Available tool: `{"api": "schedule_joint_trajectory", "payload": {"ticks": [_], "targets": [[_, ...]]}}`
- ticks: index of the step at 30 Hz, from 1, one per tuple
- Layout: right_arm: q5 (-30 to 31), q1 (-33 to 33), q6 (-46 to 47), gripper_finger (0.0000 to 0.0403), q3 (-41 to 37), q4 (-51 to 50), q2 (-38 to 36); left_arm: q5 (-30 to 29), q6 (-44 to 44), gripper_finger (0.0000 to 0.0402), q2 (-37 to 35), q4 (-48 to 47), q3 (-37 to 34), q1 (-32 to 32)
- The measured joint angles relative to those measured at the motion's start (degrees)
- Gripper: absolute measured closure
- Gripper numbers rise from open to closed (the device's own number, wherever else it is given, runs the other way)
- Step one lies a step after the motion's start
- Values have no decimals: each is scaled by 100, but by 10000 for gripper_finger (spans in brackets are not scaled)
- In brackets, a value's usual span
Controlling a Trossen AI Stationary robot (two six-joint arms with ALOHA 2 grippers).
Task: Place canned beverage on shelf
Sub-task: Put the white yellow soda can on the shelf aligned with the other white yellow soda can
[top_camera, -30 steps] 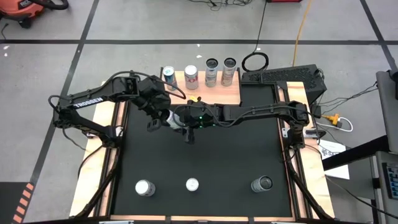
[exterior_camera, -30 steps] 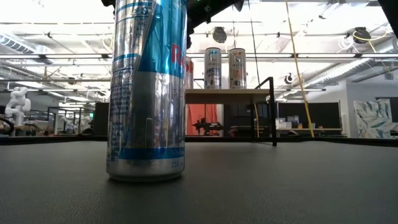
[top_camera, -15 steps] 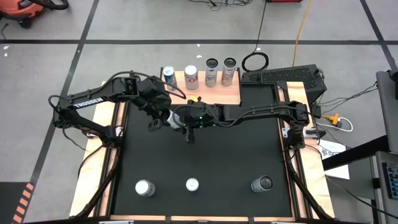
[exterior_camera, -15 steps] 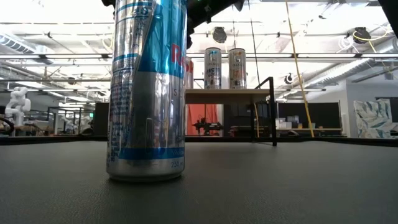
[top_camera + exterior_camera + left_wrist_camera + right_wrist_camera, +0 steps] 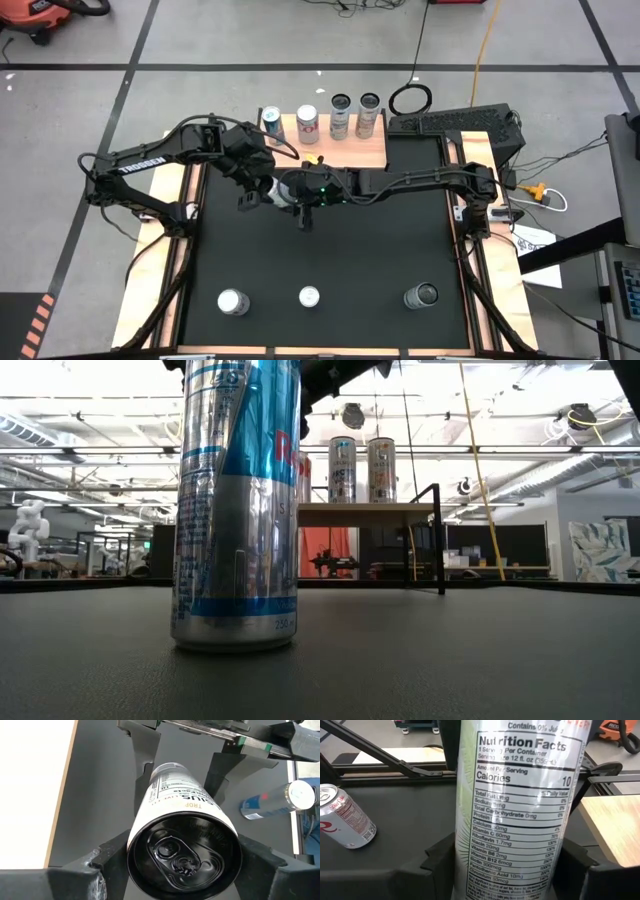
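Reaching in from 9 o'clock, the left gripper (image 5: 177, 862) comes down over the can (image 5: 182, 835) from above. Its two fingers clasp the lid end on opposite sides with no gap showing, and its wrist camera looks down onto the lid with the dark mat (image 5: 380, 250) beyond. From that I judge the can's long axis to be clearly tilted. The can sits just inside the mat's 12 o'clock half, a little toward 9 o'clock of centre, and whether its base rests on the mat or hangs clear I cannot tell. Coming across from 3 o'clock, the right gripper (image 5: 505, 862) meets the same can side-on, its fingers clenched around the body across the nutrition label, so both grippers have the can and neither is nearer. The shelf (image 5: 375, 150) lies at about 1 o'clock from the can, against the table's 12 o'clock edge. Four cans (image 5: 307, 122) stand along its far side, and bare wood shows along its 6 o'clock side. Three more cans (image 5: 309, 296) wait in a row well apart at the 6 o'clock edge. The coming move seems to turn on one gripper letting go. The right gripper's sideways hold on the tilted can looks better suited to carry it up and toward 1 o'clock, then set it base-down on the bare wood.
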Motion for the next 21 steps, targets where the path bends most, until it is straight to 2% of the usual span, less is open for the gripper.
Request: {"api": "schedule_joint_trajectory", "payload": {"ticks": [21], "targets": [[2,-4,21,182,0,-26,-13,-218,-17,124,0,153,0,-2]]}}
